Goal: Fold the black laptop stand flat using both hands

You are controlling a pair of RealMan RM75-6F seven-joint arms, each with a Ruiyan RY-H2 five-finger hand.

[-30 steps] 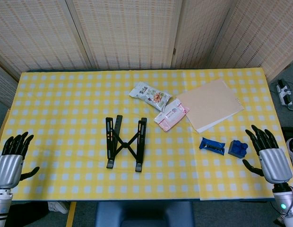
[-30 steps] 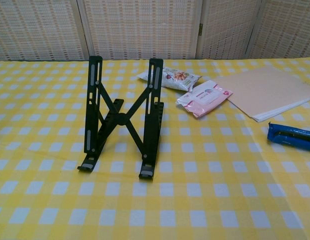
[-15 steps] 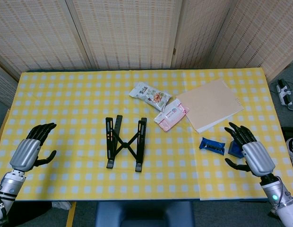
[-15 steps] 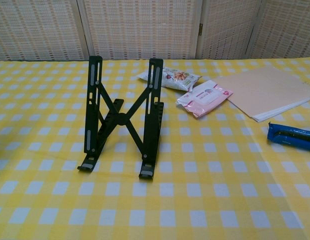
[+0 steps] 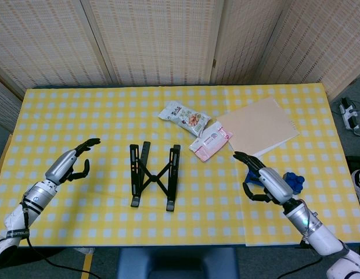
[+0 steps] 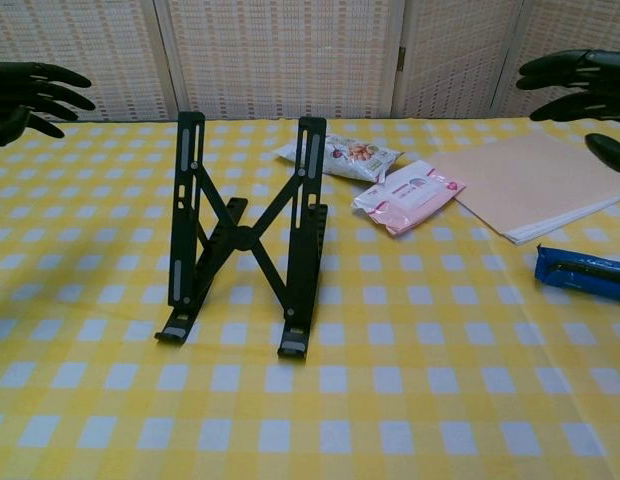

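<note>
Left hand (image 5: 68,164), right hand (image 5: 266,182) — both empty, flanking laptop stand (image 5: 154,175) — labels unreadable.

You see a counter (image 5: 81,110) in yellow-and-white check. The laptop stand (image 5: 154,174) is black. Your left hand (image 5: 72,163) and right hand (image 5: 266,182) are silver with black fingers. The wipes pack (image 5: 210,140) is pink and white, the paper stack (image 5: 259,127) tan, the small packet (image 6: 582,272) blue.

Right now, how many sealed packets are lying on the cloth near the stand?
2. The white snack packet lies behind the laptop stand; the pink wipes packet lies right of it, against the tan board.
</note>
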